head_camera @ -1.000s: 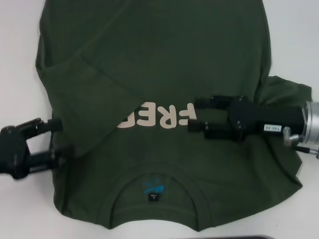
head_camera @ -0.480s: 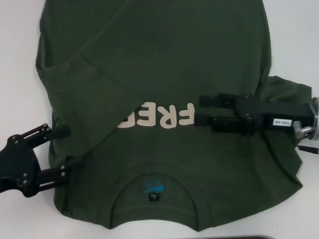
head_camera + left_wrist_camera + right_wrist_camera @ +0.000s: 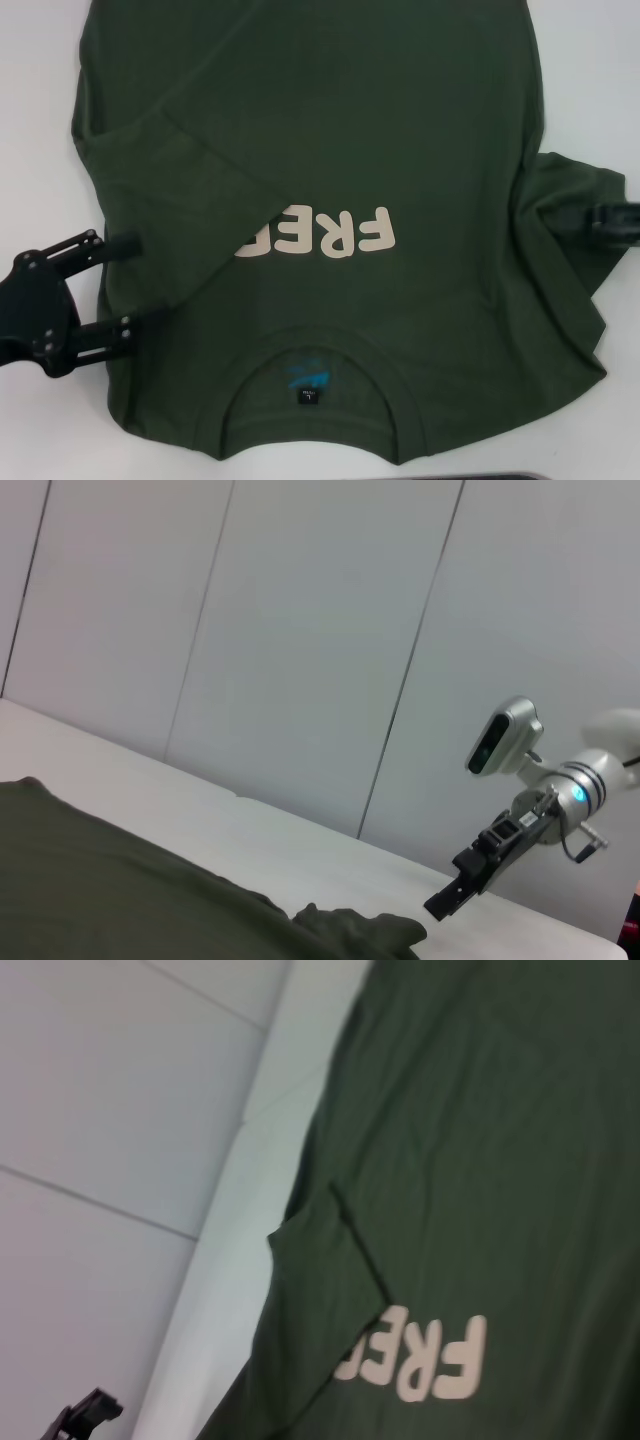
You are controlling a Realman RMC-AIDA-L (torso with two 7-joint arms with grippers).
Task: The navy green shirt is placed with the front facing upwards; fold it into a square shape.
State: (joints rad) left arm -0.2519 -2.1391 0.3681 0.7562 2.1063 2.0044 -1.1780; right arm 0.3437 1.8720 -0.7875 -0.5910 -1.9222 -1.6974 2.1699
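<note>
While the navy green shirt point(image 3: 330, 200) is lying front-up on the white table point(image 3: 40, 120) in the head view, with its collar point(image 3: 310, 395) nearest the robot, the left sleeve point(image 3: 170, 200) is already lying folded in across the chest, covering the start of the cream lettering point(image 3: 325, 233). The left gripper point(image 3: 132, 282) is sitting at the shirt's left edge with its two fingers spread apart and nothing between them. The right gripper point(image 3: 598, 222) is showing only as a dark tip at the picture's right border, above the crumpled right sleeve point(image 3: 575, 210); whether it is open cannot be told there.

Looking across the table from the left wrist, the shirt point(image 3: 120, 890) is lying flat and dark in the foreground, and the right gripper point(image 3: 447, 900) is hanging above the far bunched sleeve, gripping no cloth as far as can be seen, its opening unclear.

From the right wrist, the shirt point(image 3: 480, 1210) is showing the folded sleeve and the lettering point(image 3: 420, 1358).

Judging by this, one sleeve is done; the right sleeve and the lengthwise folds toward a square are still waiting.
</note>
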